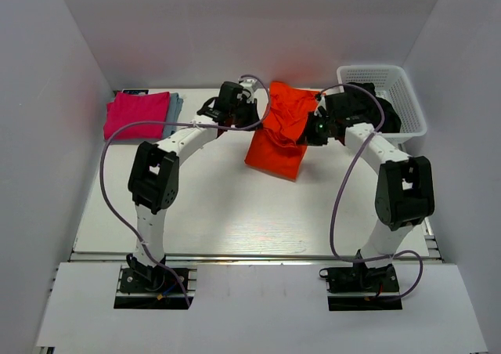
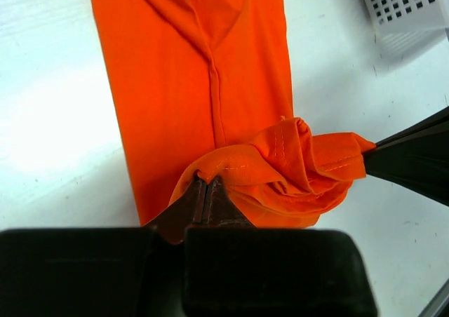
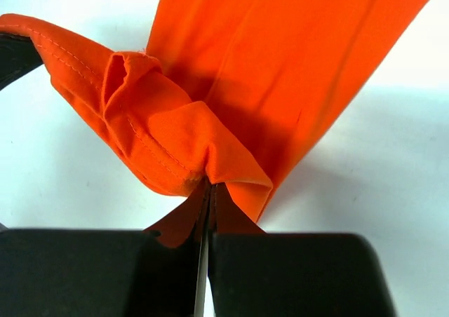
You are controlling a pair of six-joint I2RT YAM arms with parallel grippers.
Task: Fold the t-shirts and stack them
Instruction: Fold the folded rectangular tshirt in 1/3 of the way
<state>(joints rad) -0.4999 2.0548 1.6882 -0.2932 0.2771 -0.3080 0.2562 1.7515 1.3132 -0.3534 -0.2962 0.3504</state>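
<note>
The bright orange t-shirt (image 1: 280,131) hangs between my two grippers above the middle back of the table, its lower part folded on the surface. My left gripper (image 1: 252,113) is shut on a bunched edge of it, as the left wrist view (image 2: 208,180) shows on the orange cloth (image 2: 203,71). My right gripper (image 1: 310,128) is shut on the opposite bunched edge, seen in the right wrist view (image 3: 210,184) on the orange cloth (image 3: 280,57). A folded magenta-pink t-shirt (image 1: 137,113) lies on a light blue-grey one (image 1: 174,107) at the back left. Dark t-shirts (image 1: 383,111) fill the basket.
A white lattice basket (image 1: 405,99) stands at the back right, its corner showing in the left wrist view (image 2: 407,8). White walls enclose the table on three sides. Purple cables loop off both arms.
</note>
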